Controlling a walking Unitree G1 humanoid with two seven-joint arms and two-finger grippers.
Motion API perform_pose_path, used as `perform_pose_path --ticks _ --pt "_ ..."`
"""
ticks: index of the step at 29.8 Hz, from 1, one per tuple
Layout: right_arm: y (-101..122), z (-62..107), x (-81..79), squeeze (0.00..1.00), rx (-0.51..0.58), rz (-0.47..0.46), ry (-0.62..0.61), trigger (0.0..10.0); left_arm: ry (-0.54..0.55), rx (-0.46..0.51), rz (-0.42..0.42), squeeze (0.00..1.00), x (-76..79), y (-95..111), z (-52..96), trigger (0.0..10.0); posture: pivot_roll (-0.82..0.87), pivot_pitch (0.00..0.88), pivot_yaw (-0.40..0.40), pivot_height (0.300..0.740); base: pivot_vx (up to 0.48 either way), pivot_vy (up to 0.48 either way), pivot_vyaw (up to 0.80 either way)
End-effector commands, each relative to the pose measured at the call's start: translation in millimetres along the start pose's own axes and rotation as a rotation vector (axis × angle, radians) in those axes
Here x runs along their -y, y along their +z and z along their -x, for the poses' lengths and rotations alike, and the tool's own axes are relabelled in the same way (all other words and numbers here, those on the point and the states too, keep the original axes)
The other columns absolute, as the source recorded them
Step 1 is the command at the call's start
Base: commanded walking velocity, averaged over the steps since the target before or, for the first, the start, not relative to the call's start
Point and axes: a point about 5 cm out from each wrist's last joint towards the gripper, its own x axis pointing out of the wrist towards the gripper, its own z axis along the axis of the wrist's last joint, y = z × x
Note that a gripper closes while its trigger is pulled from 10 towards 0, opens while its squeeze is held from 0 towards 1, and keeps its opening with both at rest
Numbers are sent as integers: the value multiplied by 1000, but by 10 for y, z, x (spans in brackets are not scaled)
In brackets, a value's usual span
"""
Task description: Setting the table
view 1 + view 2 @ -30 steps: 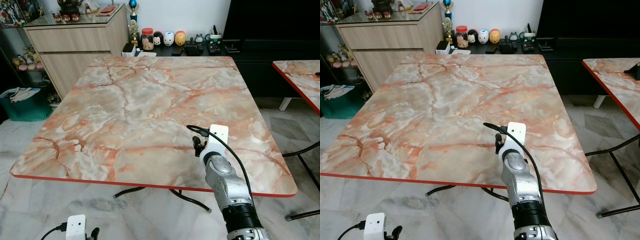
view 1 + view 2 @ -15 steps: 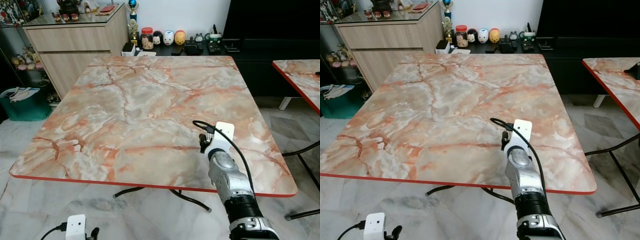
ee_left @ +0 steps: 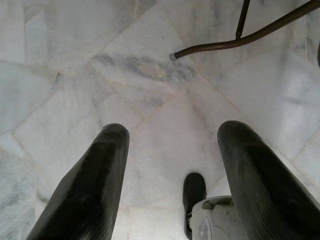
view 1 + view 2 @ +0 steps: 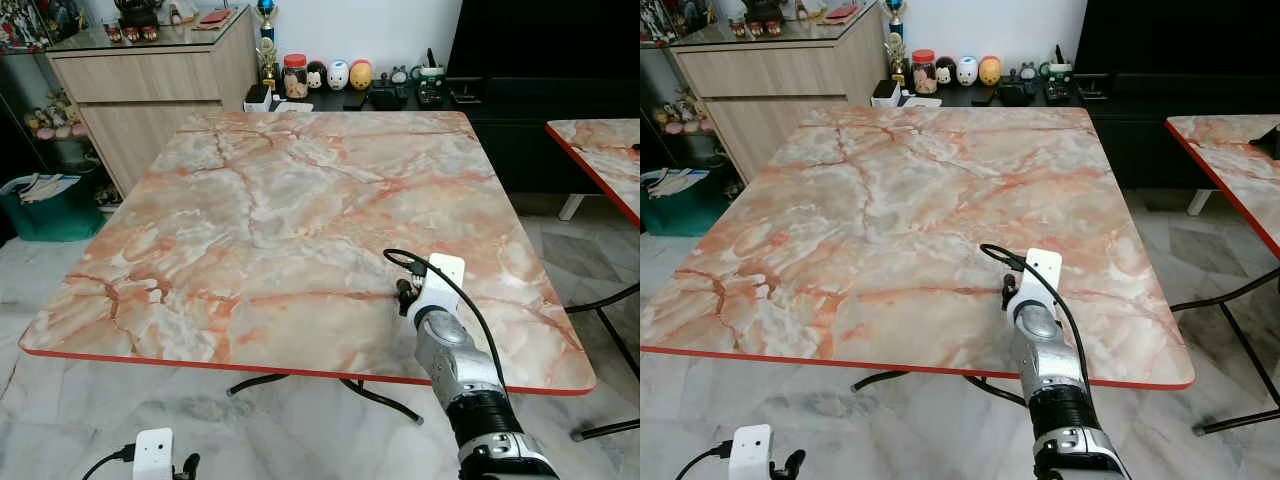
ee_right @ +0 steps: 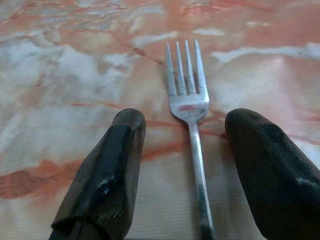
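Observation:
A silver fork (image 5: 190, 107) lies flat on the orange-veined marble table (image 4: 270, 200), tines pointing away from the wrist. My right gripper (image 5: 187, 120) is open, its two black fingers (image 5: 117, 165) on either side of the fork's handle and not touching it. From the head, the right gripper (image 4: 404, 294) sits low over the table's front right part, and the wrist hides the fork. My left gripper (image 3: 170, 135) hangs open and idle over the marble floor, below the table's front edge.
A second marble table (image 4: 600, 160) stands at the right. Behind the table are a wooden sideboard (image 4: 150, 80) and a low black cabinet (image 4: 400, 98) with jars and figurines. A teal basket (image 4: 45, 205) sits on the floor at left. Black table legs (image 3: 240, 40) curve across the floor.
My right arm has shifted a little to the right over the table's front part, then settled slightly lower. The left arm has not moved.

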Motion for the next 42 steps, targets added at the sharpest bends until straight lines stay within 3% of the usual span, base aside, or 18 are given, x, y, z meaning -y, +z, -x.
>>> perform_pose_path --ticks 1,3,4,5,6,7,8,42 --pt "47 -14 -25 0 -1 -4 -1 10000 2 0 -11 0 -15 -6 5 10000 -86 0 41 732 0 0 0" --pt "33 -15 -30 0 -10 -6 2 10000 2 3 -12 0 -18 0 4 10000 -82 0 40 732 0 0 0" --pt "26 -15 -32 0 -13 -6 4 4745 3 4 -12 0 -18 1 4 10000 -82 0 40 732 0 0 0" --pt "22 -16 -33 0 -15 -5 6 4745 3 4 -11 0 -18 1 4 10000 -82 0 40 732 0 0 0" --pt "21 -16 -34 0 -16 -6 7 1451 2 4 -12 0 -15 1 4 10000 -81 0 41 732 0 0 0" --pt "22 -16 -35 0 -16 -7 7 1451 2 4 -12 0 -13 1 4 10000 -81 0 41 732 0 0 0" --pt "20 -16 -36 0 -18 -7 7 0 2 4 -12 0 -11 0 4 10000 -80 0 41 732 0 0 0" --pt "4 -8 -63 0 -32 5 11 0 -1 -20 -10 0 -21 -38 12 10000 -77 0 45 732 0 0 0"
